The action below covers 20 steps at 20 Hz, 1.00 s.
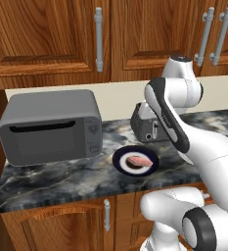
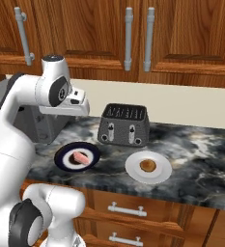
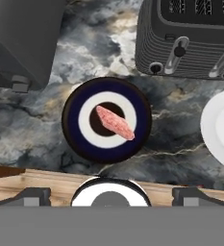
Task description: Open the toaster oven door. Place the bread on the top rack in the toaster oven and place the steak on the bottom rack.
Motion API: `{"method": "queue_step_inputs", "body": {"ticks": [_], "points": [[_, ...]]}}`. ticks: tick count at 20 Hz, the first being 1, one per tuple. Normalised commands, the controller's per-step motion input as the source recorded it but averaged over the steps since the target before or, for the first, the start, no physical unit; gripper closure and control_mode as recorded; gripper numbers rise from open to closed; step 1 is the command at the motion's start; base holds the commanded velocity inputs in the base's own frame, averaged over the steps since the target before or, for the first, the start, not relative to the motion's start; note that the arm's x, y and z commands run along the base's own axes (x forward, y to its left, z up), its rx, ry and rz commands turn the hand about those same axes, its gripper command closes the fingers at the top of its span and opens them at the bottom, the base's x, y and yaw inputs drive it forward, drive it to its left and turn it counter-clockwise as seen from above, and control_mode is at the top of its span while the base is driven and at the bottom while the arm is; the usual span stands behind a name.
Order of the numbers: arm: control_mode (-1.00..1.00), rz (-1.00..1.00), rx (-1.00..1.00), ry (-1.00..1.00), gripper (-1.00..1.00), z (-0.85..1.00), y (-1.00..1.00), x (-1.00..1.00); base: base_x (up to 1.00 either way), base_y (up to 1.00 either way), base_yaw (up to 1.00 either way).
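Light-grey boxy toaster oven (image 1: 51, 126) sits at worktop's left end, flat dark-grey door (image 1: 46, 138) shut. Hand (image 3: 108, 193) spread wide, empty, above pink steak (image 3: 115, 122) near front edge. Advice: hook door's top slot recess, pull outward-down squarely.

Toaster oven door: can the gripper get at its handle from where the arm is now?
Probably yes. The toaster oven door is shut, its handle recess faces the counter edge with nothing in front, and the steak sits off to its side. The open gripper hangs above that plate.
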Motion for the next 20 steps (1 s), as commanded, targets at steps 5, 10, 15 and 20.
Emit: {"method": "queue_step_inputs", "body": {"ticks": [5,10,15,20], "points": [[-1.0,0.03,-0.04,0.0,-1.0,-0.2,0.6,-0.57,0.0,0.0,0.0],[-1.0,0.12,-0.14,0.0,-1.0,-0.1,0.91,-0.42,0.0,0.0,0.0],[-1.0,0.15,-0.16,-0.01,-1.0,-0.01,0.92,-0.31,0.0,0.0,0.0],[-1.0,0.12,-0.09,-0.01,-1.0,-0.02,0.8,-0.1,0.0,0.0,0.0]]}}
